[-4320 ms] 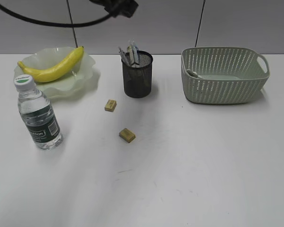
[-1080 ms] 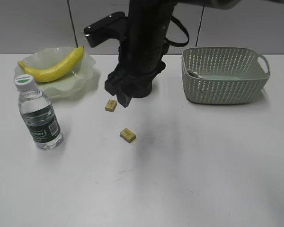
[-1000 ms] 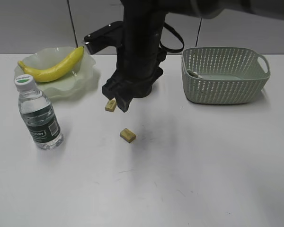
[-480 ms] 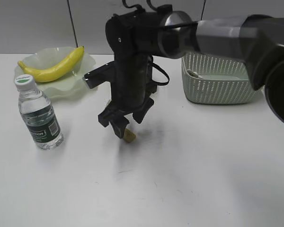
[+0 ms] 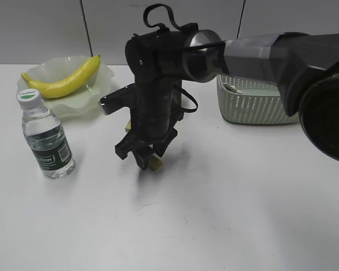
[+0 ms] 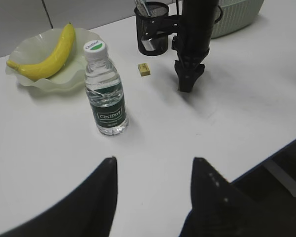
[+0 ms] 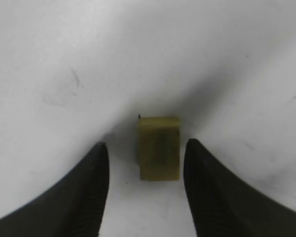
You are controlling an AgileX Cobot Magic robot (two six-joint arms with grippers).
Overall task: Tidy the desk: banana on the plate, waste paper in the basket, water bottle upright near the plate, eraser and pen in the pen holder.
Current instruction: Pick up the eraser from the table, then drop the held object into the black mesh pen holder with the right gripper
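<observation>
A tan eraser [image 7: 159, 148] lies flat on the white desk [image 5: 243, 197] between the fingers of my right gripper [image 7: 144, 144]. The gripper is open, with a gap on each side of the eraser. In the exterior view the right gripper [image 5: 147, 161] points down at the desk over that eraser [image 5: 155, 164]. A second eraser [image 6: 144, 69] lies by the black pen holder [image 6: 153, 34], which has pens in it. The banana [image 5: 65, 82] rests on the green plate [image 5: 104, 93]. The water bottle [image 5: 45, 138] stands upright near the plate. My left gripper [image 6: 154, 159] hangs open and empty over the desk's near edge.
The green basket [image 5: 265, 107] stands at the back right, partly behind the right arm, with a pale scrap [image 5: 233, 88] inside. The right arm reaches across the middle and hides the pen holder in the exterior view. The desk edge [image 6: 266, 158] lies close to the left gripper.
My right gripper has moved forward to the near eraser and dropped to the desk. Its jaws have narrowed around that eraser. The left arm has moved too.
</observation>
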